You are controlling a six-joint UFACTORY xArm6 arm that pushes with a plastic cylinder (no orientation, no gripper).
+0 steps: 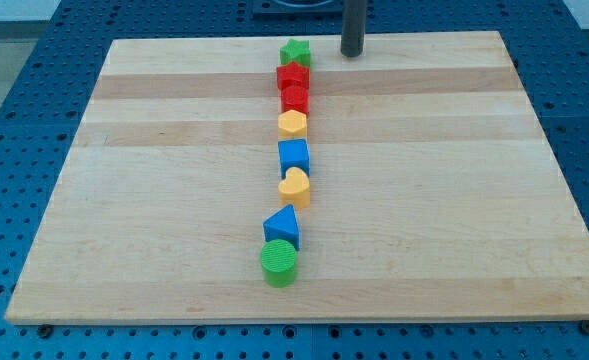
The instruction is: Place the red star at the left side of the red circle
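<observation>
The blocks stand in a column down the middle of the wooden board (154, 200). From the view's top: a green star (296, 52), a red star (292, 76), a red circle (295, 98), a yellow hexagon (292, 123), a blue cube (294, 156), a yellow heart (294, 187), a blue triangle (283, 227) and a green cylinder (280, 262). The red star touches the red circle on its upper side. My tip (351, 53) rests near the board's top edge, to the right of the green star and apart from it.
The board lies on a blue perforated table (34, 60) that shows around all its edges.
</observation>
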